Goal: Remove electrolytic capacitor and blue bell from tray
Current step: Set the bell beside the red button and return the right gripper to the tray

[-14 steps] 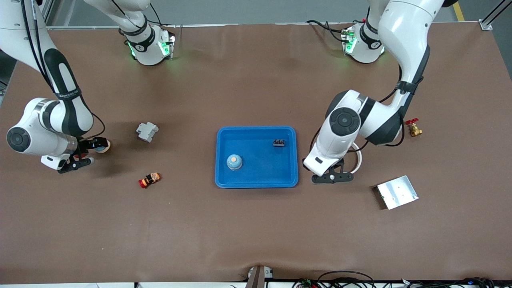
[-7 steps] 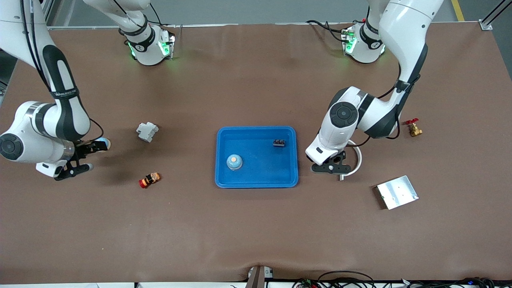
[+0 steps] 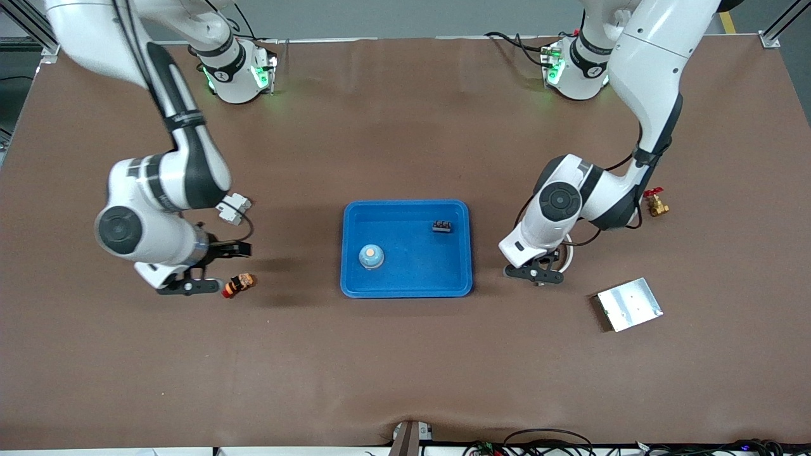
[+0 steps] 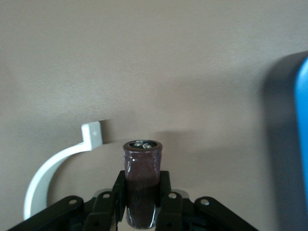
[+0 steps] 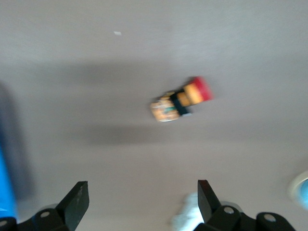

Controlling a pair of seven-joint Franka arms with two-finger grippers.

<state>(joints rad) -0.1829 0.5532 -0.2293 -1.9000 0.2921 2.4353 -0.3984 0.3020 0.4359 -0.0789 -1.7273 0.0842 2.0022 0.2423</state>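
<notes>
My left gripper point(image 4: 143, 211) clamps the capacitor point(image 4: 142, 180) upright, over bare table beside the blue tray point(image 3: 406, 289), toward the left arm's end. My right gripper point(image 5: 139, 202) hangs wide, empty, toward the right arm's end. Bell point(image 3: 371, 256) sits in the tray.

Front camera high, facing robots, covers whole table point(image 3: 405, 367). 2 wrist cameras look down, close to tabletop. Blue tray point(image 3: 350, 253) edge shared with left wrist view point(image 4: 303, 144).
</notes>
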